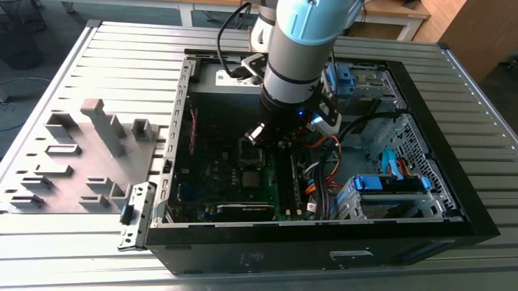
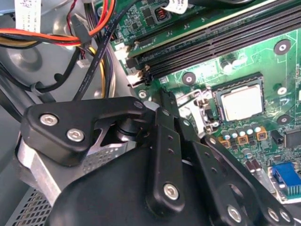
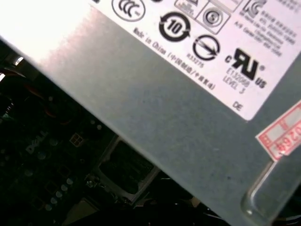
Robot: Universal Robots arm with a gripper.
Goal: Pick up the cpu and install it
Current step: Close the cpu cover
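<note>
The cpu (image 2: 241, 102) is a small silvery square chip with a dark rim. It lies flat in a black square seat on the green motherboard (image 2: 277, 70), beside the long memory slots. In the exterior view the cpu (image 1: 252, 179) sits just below the silver-framed socket plate (image 1: 251, 152). My gripper (image 1: 267, 137) hangs low inside the open computer case, over the upper end of that plate and apart from the cpu. In the second wrist view the gripper's (image 2: 181, 127) black links cover the foreground, with a silver metal piece (image 2: 201, 113) between them and the chip.
The black case (image 1: 453, 224) lies open on a slatted metal table (image 1: 121, 54). Orange, red and black cables (image 2: 56, 37) run beside the gripper. A labelled grey metal box (image 3: 178, 117) stands close in the first wrist view. Blue drive brackets (image 1: 389, 182) fill the case's right. A grey fixture (image 1: 89, 151) stands at the left.
</note>
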